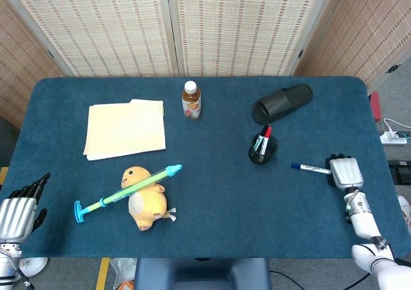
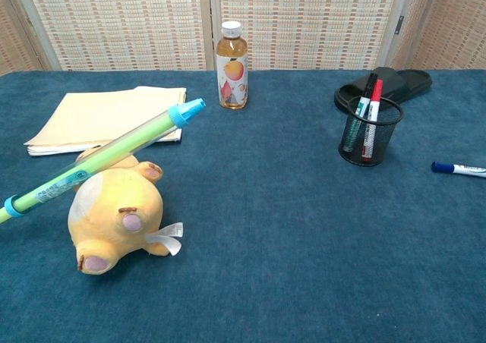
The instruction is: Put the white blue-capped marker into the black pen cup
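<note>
The white blue-capped marker (image 1: 311,169) (image 2: 459,168) lies flat on the blue table, blue cap pointing left, to the right of the black mesh pen cup (image 1: 262,149) (image 2: 370,131). The cup stands upright with a red and a green marker in it. My right hand (image 1: 344,172) sits at the marker's white end, back upward and fingers bent down; the marker's tip meets its left edge, and whether the fingers grip it is hidden. My left hand (image 1: 19,212) is raised above the table's near left corner, fingers apart and holding nothing. Neither hand shows in the chest view.
A black slipper (image 1: 282,102) (image 2: 383,86) lies just behind the cup. A drink bottle (image 1: 191,100) (image 2: 231,65) stands at centre back, with a cream folder (image 1: 125,128) to its left. A yellow plush toy (image 1: 146,197) (image 2: 115,215) with a green-blue stick (image 1: 127,192) across it lies front left.
</note>
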Robot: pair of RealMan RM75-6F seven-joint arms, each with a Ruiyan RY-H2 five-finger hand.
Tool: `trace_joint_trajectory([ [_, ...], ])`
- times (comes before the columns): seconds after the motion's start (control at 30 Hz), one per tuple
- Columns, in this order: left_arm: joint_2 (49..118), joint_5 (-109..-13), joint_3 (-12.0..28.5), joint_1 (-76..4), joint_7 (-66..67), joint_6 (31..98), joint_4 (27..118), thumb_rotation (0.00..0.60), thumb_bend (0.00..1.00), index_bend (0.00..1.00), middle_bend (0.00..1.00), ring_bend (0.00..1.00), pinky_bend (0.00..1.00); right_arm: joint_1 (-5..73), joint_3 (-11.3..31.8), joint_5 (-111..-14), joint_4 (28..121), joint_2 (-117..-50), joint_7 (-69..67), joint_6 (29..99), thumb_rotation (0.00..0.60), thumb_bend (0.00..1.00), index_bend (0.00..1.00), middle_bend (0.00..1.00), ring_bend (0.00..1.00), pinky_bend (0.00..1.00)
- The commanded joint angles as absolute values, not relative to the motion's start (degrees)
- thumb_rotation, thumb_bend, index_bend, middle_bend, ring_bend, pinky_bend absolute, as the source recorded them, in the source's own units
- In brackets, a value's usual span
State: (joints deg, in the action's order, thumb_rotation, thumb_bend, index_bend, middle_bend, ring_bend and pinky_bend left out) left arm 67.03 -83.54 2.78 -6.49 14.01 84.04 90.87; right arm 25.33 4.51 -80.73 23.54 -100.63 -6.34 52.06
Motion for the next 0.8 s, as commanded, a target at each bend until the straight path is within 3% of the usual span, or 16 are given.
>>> trace_joint_trajectory([
  [0.03,67.0,-83.5,2.8,-6.5,14.1,84.1,90.9,0.600,0.29,0.11,0.24,0.32,0.40,25.3,4.4,-80.9,23.8,-100.5,-6.5,52.2,0.600,0.18,0.52,0.35,0.29,0.44],
  [0.37,67.0,-83.6,2.7,-6.4,14.1,84.2,91.0,0.600,0.29,0.11,0.24,0.32,0.41,24.5,3.6,-82.5,29.1,-97.4,-5.3,56.6,0.600,0.18,0.60,0.38,0.30,0.45],
  [0.8,67.1,-83.5,2.7,-6.7,14.3,83.6,90.9,0.600,0.29,0.11,0.24,0.32,0.41,23.5,3.3,-83.7,41.2,-91.1,-1.0,61.4,0.600,0.18,0.60,0.39,0.30,0.45],
])
